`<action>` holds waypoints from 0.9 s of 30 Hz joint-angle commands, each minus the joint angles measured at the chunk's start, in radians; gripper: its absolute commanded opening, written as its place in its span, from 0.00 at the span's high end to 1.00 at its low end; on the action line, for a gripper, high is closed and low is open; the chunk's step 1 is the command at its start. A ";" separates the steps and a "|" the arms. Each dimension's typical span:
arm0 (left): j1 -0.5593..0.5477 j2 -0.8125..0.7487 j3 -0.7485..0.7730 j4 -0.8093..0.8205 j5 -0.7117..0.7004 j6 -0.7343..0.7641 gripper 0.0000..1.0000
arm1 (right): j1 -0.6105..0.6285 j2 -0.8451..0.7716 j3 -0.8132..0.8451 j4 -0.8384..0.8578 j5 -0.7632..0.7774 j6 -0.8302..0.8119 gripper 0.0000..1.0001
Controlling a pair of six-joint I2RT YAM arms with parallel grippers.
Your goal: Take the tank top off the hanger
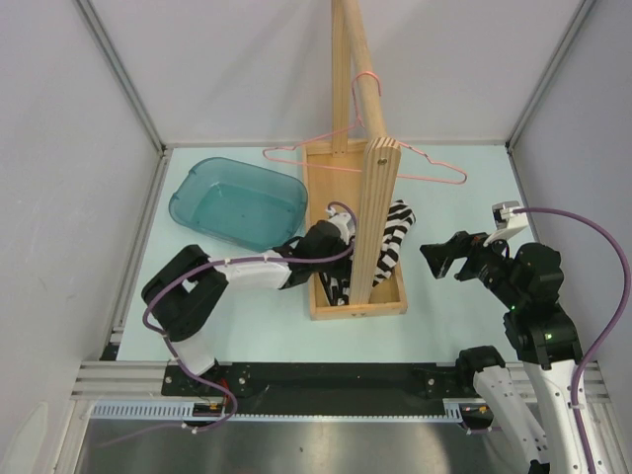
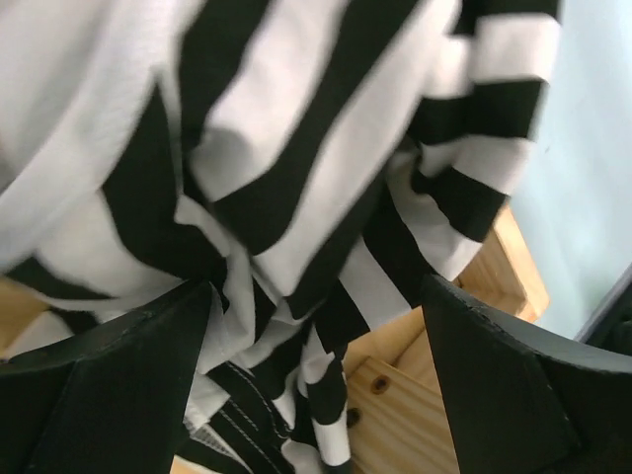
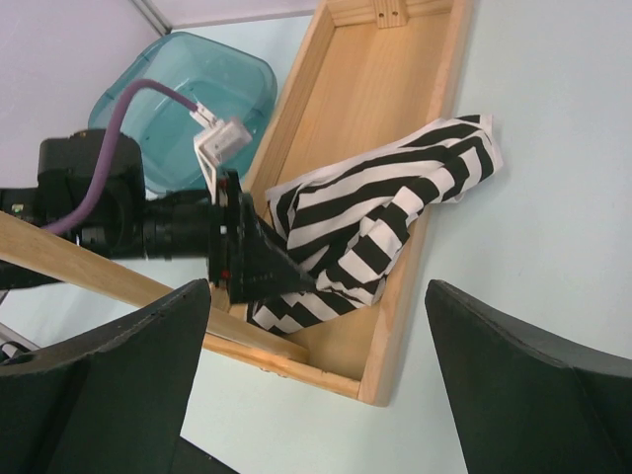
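The tank top [image 1: 398,235] lies crumpled, black and white striped, in the wooden stand's tray [image 1: 387,304]; it also shows in the right wrist view [image 3: 385,212]. The pink wire hanger [image 1: 460,178] hangs bare on the wooden rod [image 1: 361,59]. My left gripper [image 1: 339,252] reaches into the tray, jaws open, with striped cloth [image 2: 296,168] lying between and ahead of its fingers [image 2: 109,385]. It appears in the right wrist view [image 3: 262,262] touching the bundle. My right gripper [image 1: 437,259] is open and empty, right of the tray over the table [image 3: 316,385].
A teal plastic bin [image 1: 237,202] sits left of the stand, also in the right wrist view [image 3: 197,79]. The stand's thick upright [image 1: 375,217] rises from the tray between the arms. Grey walls enclose the table on three sides.
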 commanded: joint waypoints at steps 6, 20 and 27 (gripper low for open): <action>-0.085 0.150 0.132 -0.245 -0.229 0.086 0.19 | -0.005 -0.008 -0.006 0.016 0.017 -0.032 0.04; -0.083 -0.003 0.233 -0.416 -0.359 0.121 0.97 | -0.005 -0.002 0.011 -0.002 0.027 -0.033 0.04; -0.083 -0.368 0.020 -0.408 -0.361 0.083 1.00 | -0.005 0.004 -0.013 0.033 0.007 -0.010 0.04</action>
